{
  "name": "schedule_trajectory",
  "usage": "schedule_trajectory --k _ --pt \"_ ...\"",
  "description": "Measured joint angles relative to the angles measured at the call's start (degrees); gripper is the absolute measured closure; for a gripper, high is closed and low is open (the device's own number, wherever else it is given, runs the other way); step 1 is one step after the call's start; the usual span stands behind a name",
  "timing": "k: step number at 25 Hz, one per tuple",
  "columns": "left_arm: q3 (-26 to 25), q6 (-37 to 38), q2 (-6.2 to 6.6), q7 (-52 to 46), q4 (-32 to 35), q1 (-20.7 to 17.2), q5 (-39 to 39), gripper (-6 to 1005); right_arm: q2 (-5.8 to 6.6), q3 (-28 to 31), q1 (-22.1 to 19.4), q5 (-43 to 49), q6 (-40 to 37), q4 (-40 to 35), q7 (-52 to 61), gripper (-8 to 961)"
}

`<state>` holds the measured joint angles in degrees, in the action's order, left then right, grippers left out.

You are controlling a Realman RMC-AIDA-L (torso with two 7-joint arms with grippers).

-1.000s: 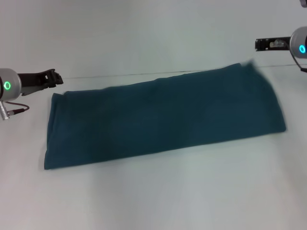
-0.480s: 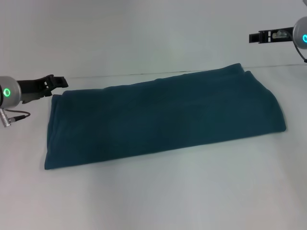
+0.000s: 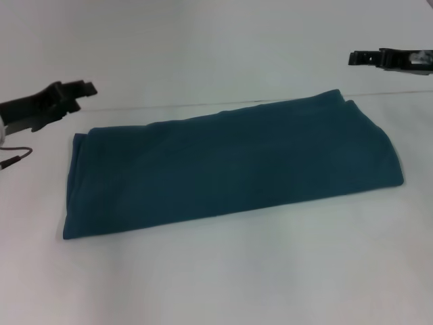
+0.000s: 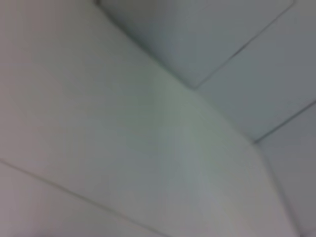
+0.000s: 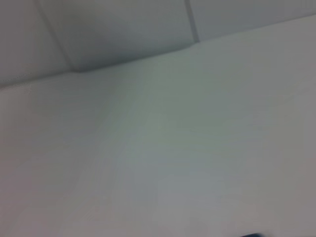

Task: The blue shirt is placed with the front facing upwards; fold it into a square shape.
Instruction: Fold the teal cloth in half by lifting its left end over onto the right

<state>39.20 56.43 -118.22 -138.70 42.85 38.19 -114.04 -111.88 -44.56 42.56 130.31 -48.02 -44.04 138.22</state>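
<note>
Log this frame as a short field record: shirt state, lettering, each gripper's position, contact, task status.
shirt: blue shirt lies flat on the white table, folded into a long band
lettering: none showing
left gripper: left gripper in the air past the shirt's left end
right gripper: right gripper raised beyond the shirt's right end
contact: neither gripper touches the shirt
task status: rectangle, not yet a square

No lettering, label, brand, number or sign could be read anywhere. The blue shirt [image 3: 230,166] was seen folded into a long band on the table [image 3: 223,271], and only plain teal cloth was shown on its upper face, with no print or tag to be made out. Nothing legible was offered by either wrist view, where only bare pale surfaces were caught.
</note>
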Motion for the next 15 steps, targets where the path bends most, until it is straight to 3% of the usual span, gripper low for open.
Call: schedule_trajectory --k 1,8,15 --pt "0.0 1.5 0.23 0.5 0.0 -0.8 1.8 446 -0.08 0.0 -1.9 -4.0 -2.8 -1.1 -1.7 22" --pt "-0.1 10.4 1.02 0.8 -1.1 -5.6 9.0 449 -0.03 1.5 -13.6 -25.4 -20.8 -2.2 -11.9 19" --pt "-0.9 12.3 1.61 1.1 -6.3 -8.2 9.5 434 -1.01 5.2 -20.0 -29.8 -31.9 -0.8 -17.1 23"
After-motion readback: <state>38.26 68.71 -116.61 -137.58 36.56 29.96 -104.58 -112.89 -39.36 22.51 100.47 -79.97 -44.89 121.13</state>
